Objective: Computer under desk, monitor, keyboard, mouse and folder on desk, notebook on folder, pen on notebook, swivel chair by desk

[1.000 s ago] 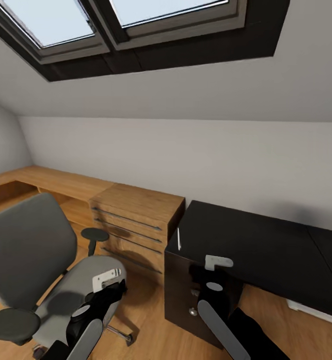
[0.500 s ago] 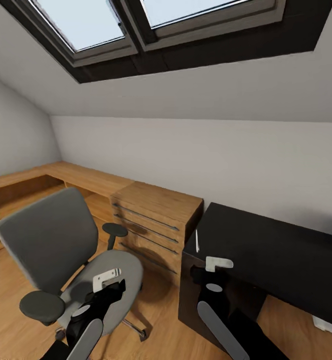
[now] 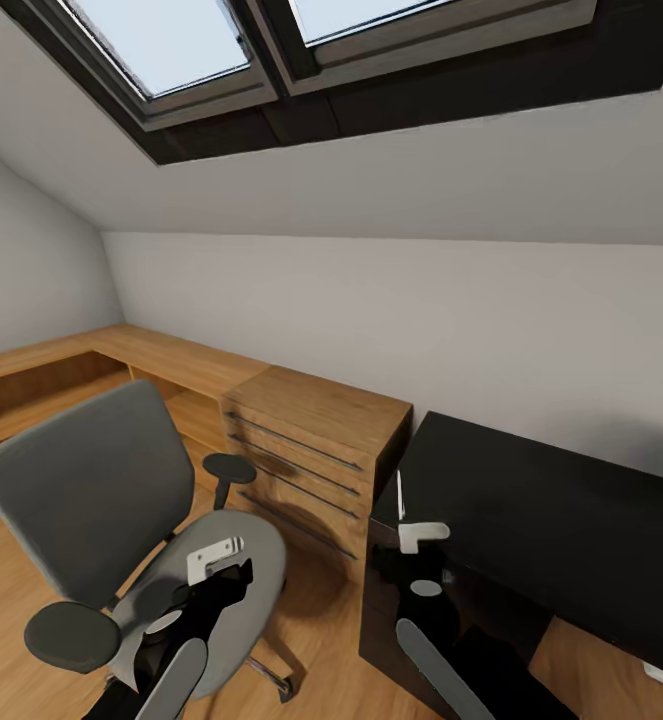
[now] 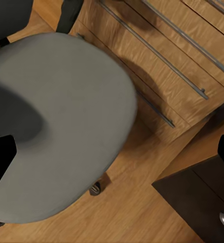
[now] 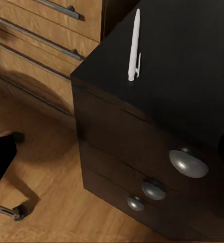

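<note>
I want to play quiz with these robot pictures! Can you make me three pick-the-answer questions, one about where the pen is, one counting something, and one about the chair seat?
1. Where does the pen lie?
A. on the black desk
B. on the floor
C. on the chair

2. How many round knobs show on the desk's drawer front?
A. one
B. three
C. five

3. What is on the chair seat?
A. a blue folder
B. a keyboard
C. nothing, it is bare

Answers:
1 A, the white pen rests near the desk's corner.
2 B, three silver knobs show in the right wrist view.
3 C, the grey seat is bare in the left wrist view.
</note>
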You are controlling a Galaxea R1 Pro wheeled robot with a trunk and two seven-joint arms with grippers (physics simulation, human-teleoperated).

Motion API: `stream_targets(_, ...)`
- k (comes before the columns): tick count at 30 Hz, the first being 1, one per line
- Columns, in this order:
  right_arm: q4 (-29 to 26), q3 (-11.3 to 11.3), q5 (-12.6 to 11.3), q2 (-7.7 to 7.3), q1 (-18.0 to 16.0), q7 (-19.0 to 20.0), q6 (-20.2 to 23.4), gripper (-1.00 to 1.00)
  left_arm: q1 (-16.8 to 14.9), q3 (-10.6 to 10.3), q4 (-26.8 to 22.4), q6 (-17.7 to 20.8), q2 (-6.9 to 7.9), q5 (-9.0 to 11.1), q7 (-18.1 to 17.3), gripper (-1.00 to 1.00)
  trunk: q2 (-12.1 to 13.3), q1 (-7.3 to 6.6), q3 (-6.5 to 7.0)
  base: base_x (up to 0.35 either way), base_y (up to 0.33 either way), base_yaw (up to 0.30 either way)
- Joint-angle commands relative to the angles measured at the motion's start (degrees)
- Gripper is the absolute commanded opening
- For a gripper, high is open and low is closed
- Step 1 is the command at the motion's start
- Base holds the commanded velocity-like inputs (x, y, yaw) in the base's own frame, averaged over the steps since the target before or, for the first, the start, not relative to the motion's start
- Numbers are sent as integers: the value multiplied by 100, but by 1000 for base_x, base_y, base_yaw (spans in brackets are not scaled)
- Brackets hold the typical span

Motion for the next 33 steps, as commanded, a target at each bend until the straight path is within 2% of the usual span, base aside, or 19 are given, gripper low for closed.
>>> stream_targets(1, 135, -27, -16, -6, -49, 138, 28, 100, -7, -13, -10, 11, 6, 36, 49, 100, -5, 0, -7, 9, 0, 0)
stream_targets(2, 275, -86, -10, -7, -112, 305, 32, 100, -5, -13, -11, 11, 6, 36, 49, 100, -5, 0, -7, 7, 0, 0)
stream_targets(3, 593, -228, -1, -6, -296, 645, 39, 100, -6, -12, -13, 11, 7, 36, 49, 100, -5, 0, -7, 5, 0, 0)
stream_targets(4, 1463, -497, 12, 16, -868, 1400, 33, 100, -7, -12, -15, 11, 7, 36, 49, 100, -5, 0, -7, 2, 0, 0)
stream_targets(6, 1953, -573, 16, 31, -1152, 1773, 22, 100, -7, -14, -15, 11, 8, 36, 49, 100, -5, 0, -7, 1, 0, 0)
stream_targets(7, 2627, -639, 20, 59, -1546, 2247, -30, 100, -7, -16, -15, 11, 8, 36, 50, 100, -5, 0, -7, 0, 0, 0)
stream_targets(8, 3005, -664, 22, 86, -1779, 2487, -116, 100, -7, -18, -16, 11, 6, 36, 49, 100, -5, 0, -7, 0, 0, 0)
stream_targets(10, 3442, -685, 23, 119, -2041, 2728, -254, 100, -8, -19, -16, 11, 3, 36, 49, 100, -5, 0, -7, 0, 0, 0)
stream_targets(13, 3783, -699, 24, 142, -2212, 2892, -374, 100, -7, -20, -16, 11, 2, 35, 51, 100, -5, 0, -7, 0, 0, 0)
stream_targets(20, 4100, -665, 24, 162, -2311, 3104, -649, 100, -8, -21, -16, 6, 0, 37, 50, 100, -5, 0, -7, 46, 0, 0)
stream_targets(33, 4274, -664, -6, 179, -2331, 3147, -720, 100, -7, -36, -11, 6, -7, 44, 43, 100, -5, 0, -7, 268, 0, 0)
